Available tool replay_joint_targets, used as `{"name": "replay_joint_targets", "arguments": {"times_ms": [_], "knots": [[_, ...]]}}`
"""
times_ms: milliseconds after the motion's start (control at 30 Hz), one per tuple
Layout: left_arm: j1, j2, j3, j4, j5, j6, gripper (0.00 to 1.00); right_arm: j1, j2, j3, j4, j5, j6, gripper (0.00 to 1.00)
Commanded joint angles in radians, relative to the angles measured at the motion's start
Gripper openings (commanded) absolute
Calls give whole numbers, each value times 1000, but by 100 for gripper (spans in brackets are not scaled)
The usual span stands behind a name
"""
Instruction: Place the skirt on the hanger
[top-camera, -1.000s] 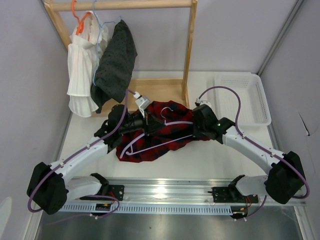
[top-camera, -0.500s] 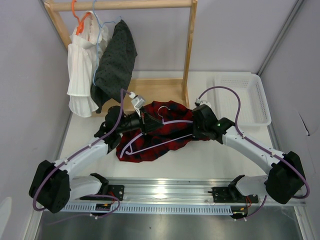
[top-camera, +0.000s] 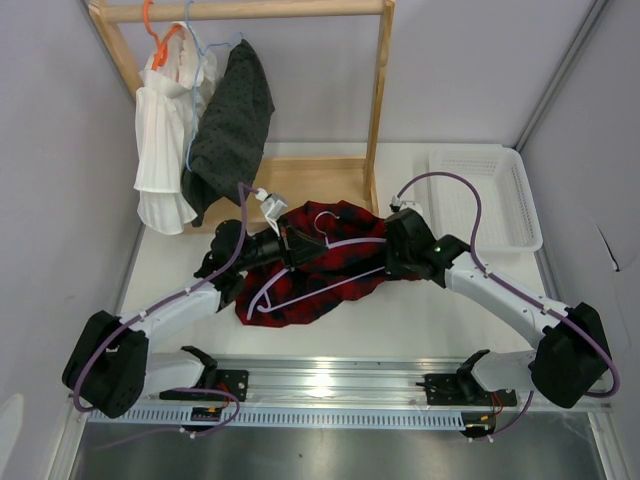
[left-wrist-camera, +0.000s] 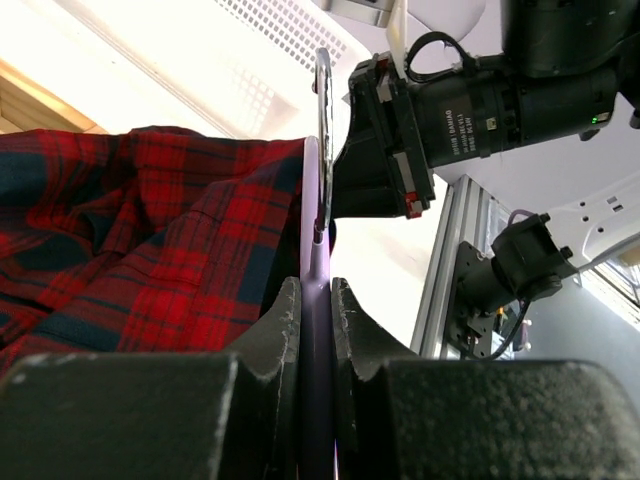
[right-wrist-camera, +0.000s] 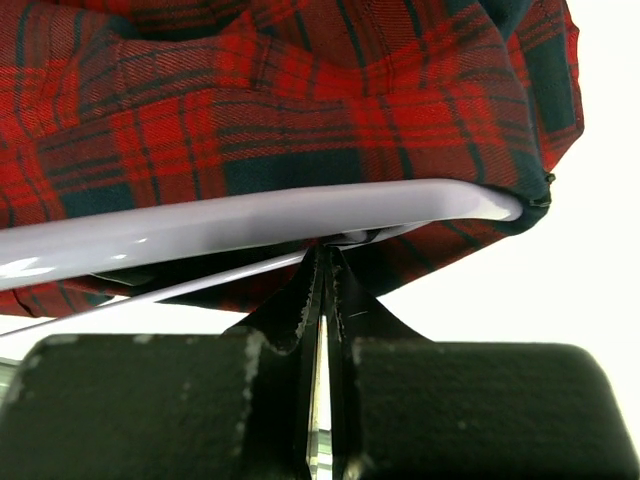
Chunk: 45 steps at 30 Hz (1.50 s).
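While the skirt (right-wrist-camera: 300, 100) lies heaped on the surface (top-camera: 420, 310), the left pincer (left-wrist-camera: 316, 285) clamps the hanger's (left-wrist-camera: 311, 210) lilac bar. The right pincer (right-wrist-camera: 322, 255) is clenched shut just beneath the hanger's end.

The skirt (top-camera: 340, 278) is red-and-black checked; the hanger (top-camera: 355, 243) lilac; the left gripper (left-wrist-camera: 316, 296) black; beyond it hang a white pleated garment (top-camera: 163, 140) and a dark grey, dotted garment (top-camera: 235, 120); the basket (top-camera: 480, 153) and table (top-camera: 420, 312) are white.

Right claw (right-wrist-camera: 322, 256), fingers pressed together, its tips meeting just under the broad pale bar of the lilac hanger (right-wrist-camera: 250, 216); the red-and-black checked skirt (right-wrist-camera: 300, 110) bunches above, white desk (right-wrist-camera: 530, 290) at right
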<state>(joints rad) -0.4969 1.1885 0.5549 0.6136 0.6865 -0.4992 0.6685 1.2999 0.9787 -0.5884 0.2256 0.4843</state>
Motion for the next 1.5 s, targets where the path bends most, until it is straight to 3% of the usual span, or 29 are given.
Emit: {"name": "replay_joint_targets", "arguments": {"times_ms": [0,167,267,300,400,567,900,1000,1167,1333,1467], "knots": [[3,28,-6,213,-8,-48,0,5,-8,54,-5,20,-12,3],[3,36,-41,288,-15,-70,0,5,-10,63,-16,34,-9,13],[3,36,-49,287,-19,-64,0,5,-17,63,-21,43,-10,35],[3,37,-53,290,-21,-62,0,3,-22,63,-25,46,-6,47],[3,39,-59,305,-24,-64,0,3,-53,69,-33,54,-1,65],[3,37,-66,310,-35,-59,0,2,-108,97,-59,69,5,77],[3,17,-72,299,-42,-50,0,-158,-180,77,-54,70,51,72],[3,13,-69,295,-42,-50,0,-257,-165,64,-21,-7,59,53],[3,14,-66,295,-38,-53,0,-322,-91,84,19,-55,62,42],[3,2,-64,279,-36,-44,0,-330,-19,75,53,-132,59,39],[3,-10,-64,265,-39,-33,0,-330,9,45,88,-173,71,46]]}}
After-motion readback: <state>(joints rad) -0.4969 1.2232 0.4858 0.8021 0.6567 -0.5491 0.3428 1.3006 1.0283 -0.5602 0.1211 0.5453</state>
